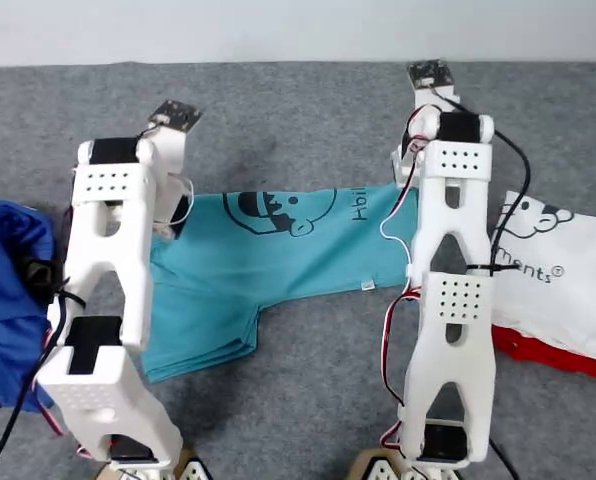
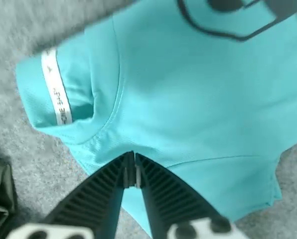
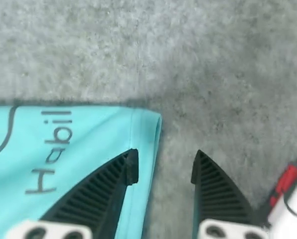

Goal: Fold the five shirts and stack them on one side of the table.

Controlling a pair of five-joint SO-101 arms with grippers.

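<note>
Nearest the lens in the high view are the bases of two white arms at 6 o'clock. The left arm (image 1: 108, 290) runs up toward 10 o'clock and the right arm (image 1: 453, 300) toward 1 o'clock.

The teal shirt (image 1: 278, 255) lies spread across the centre of the grey cover (image 1: 308, 110), its dark printed figure facing up. One sleeve trails toward 7 o'clock, and the hem end lies toward 2 o'clock, beneath the right arm.

The left gripper (image 1: 168, 218) sits at the 9 o'clock end of the teal shirt. In the left wrist view, the left gripper (image 2: 134, 162) has its jaws pressed together, empty, above the teal shirt (image 2: 198, 89) at the seam just beside the collar. The white neck label (image 2: 56, 87) shows on the turned-up collar band.

The right gripper (image 1: 410, 170) sits at the hem corner. In the right wrist view, the right gripper (image 3: 163, 167) has its jaws spread. One black ribbed finger (image 3: 113, 189) lies over the hem edge of the teal shirt (image 3: 83, 149), next to the dark lettering. The other is over bare grey cover (image 3: 213, 74).

A blue shirt (image 1: 3, 290) is bunched at 9 o'clock, touching the left arm's side. A white shirt (image 1: 553, 265) lies at 3 o'clock, on top of a red shirt (image 1: 548, 350) whose edge shows at 4 o'clock. Both are just beside the right arm.
</note>
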